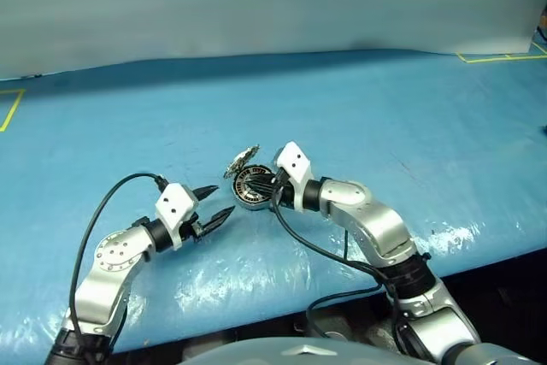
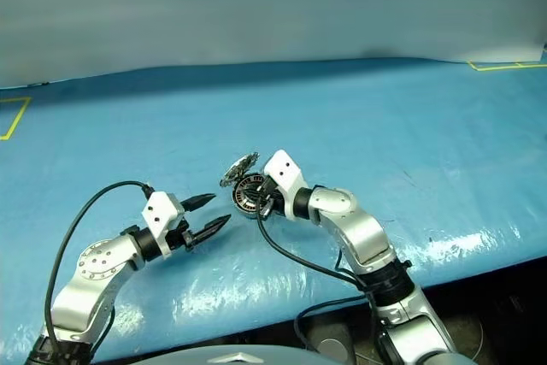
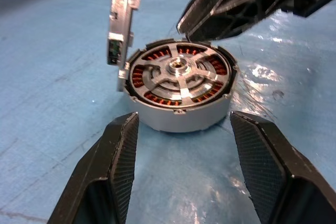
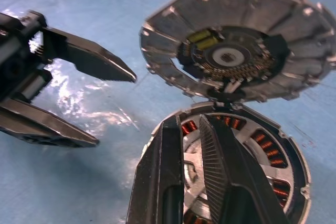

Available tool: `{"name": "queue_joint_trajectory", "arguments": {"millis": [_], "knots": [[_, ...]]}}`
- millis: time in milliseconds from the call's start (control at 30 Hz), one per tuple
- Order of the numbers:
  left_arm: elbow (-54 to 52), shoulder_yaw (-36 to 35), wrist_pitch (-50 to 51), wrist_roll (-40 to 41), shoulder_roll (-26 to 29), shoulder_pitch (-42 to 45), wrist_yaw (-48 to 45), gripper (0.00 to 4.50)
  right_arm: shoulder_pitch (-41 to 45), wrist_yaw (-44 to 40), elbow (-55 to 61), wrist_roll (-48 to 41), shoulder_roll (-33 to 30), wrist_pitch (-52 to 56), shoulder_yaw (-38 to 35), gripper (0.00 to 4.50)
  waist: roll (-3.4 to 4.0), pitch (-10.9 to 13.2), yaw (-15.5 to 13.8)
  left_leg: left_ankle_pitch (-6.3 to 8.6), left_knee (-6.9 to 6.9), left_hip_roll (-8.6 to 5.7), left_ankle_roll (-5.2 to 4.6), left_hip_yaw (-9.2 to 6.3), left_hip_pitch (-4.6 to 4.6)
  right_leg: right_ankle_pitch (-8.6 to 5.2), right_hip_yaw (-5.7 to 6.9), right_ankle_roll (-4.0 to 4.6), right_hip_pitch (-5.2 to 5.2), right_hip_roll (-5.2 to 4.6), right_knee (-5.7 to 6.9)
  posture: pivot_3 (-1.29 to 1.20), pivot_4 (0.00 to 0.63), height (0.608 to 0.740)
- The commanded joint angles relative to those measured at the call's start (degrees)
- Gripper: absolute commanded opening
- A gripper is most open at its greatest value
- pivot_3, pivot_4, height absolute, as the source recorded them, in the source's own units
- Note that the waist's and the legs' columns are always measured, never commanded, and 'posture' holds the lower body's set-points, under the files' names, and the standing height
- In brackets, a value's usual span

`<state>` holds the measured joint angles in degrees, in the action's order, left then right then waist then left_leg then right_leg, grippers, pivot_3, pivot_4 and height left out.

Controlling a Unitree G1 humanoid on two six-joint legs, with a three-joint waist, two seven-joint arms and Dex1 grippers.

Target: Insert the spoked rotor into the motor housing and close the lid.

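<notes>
Near the front edge of the blue table, about midway along it: the work sits here, well clear of the corners.

Motor housing: it lies flat on the table, copper windings showing through the gaps, so its open face points up.

Spoked rotor: I judge it already seated; silver spokes and a centre hub lie level within the housing rim, over the windings.

Lid: it stands nearly upright on its hinge at the far side of the housing, inner face turned toward me. It is not yet closed.

Right gripper: my two fingers are drawn nearly together with only a thin slit between them. They rest over the near rim of the housing, tips reaching toward the hub. I cannot tell whether they pinch anything; they look empty, perhaps pressing the rotor home.

Left gripper: my fingers stand well apart and hold nothing. They point at the housing from just beside it, one finger to each side of its line, likely waiting to steady it.

Step in hand: the rotor looks settled, so the lid remains.

Next move, as I judge it: reach behind the lid and tip it down over the rotor.

Risk: the housing could slide on the slick sheet if pushed unsupported.
</notes>
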<state>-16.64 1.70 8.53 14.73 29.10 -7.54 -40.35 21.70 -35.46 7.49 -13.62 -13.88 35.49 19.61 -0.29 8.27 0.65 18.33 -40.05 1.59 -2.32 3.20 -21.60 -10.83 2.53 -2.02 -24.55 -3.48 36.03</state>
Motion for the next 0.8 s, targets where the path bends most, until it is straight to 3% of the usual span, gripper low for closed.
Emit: {"name": "queue_joint_trajectory", "arguments": {"millis": [33, 300, 500, 633, 700, 800], "knots": [[-3.2, -2.1, 0.8, 2.2, -1.1, 0.7, 1.4, 2.92, 1.6, 2.8, -6.2, 2.6, 1.6, -3.3, -1.0, 0.6, 0.0, 0.0, 0.0, -0.02, 0.0, 0.0, 0.04, 0.0, 0.0, 0.0, 0.0, 0.0, 0.0, 0.0, -0.02, 0.0, 0.15, 0.74], [-4.8, -5.2, 3.5, 6.5, -3.0, 3.0, 4.4, 2.92, 0.3, 2.2, -7.8, 4.0, 2.4, -4.5, -0.1, 0.6, -0.02, 0.0, 0.0, -0.05, 0.01, 0.02, 0.09, -0.01, 0.0, 0.03, 0.01, -0.05, 0.02, 0.0, -0.01, 0.0, 0.15, 0.74], [-2.8, -10.5, 7.8, 16.0, -7.6, 11.6, 8.2, 2.92, -2.7, 0.7, -2.5, 3.2, 2.0, -5.5, 0.0, 0.6, -0.04, 0.0, 0.0, -0.06, 0.0, 0.0, 0.1, -0.04, 0.01, 0.13, 0.02, -0.22, 0.04, 0.0, 0.0, 0.0, 0.15, 0.74], [0.5, -11.4, 8.5, 17.2, -8.9, 16.9, 8.8, 2.92, -4.6, 1.0, 3.0, -0.2, 2.6, -5.4, -3.7, 0.6, -0.05, 0.0, 0.0, -0.07, 0.01, -0.08, 0.12, -0.04, 0.01, 0.15, 0.01, -0.25, 0.03, 0.01, -0.01, 0.0, 0.15, 0.74], [2.4, -10.4, 7.9, 16.0, -8.9, 18.7, 8.3, 2.92, -5.9, 0.4, 6.1, -1.8, 2.1, -5.5, -4.9, 0.01, -0.04, 0.0, 0.0, -0.07, 0.01, -0.09, 0.12, -0.04, -0.01, 0.16, 0.02, -0.26, 0.03, 0.02, -0.03, 0.0, 0.15, 0.74], [6.2, -7.1, 7.6, 13.4, -8.6, 21.6, 6.6, 2.92, -8.9, 0.2, 11.9, -2.9, -0.6, -4.8, -6.5, 0.01, -0.05, 0.0, -0.2, -0.06, 0.01, -0.12, 0.11, -0.04, -0.02, 0.16, 0.02, -0.28, 0.04, 0.02, -0.07, 0.0, 0.15, 0.74]]}}
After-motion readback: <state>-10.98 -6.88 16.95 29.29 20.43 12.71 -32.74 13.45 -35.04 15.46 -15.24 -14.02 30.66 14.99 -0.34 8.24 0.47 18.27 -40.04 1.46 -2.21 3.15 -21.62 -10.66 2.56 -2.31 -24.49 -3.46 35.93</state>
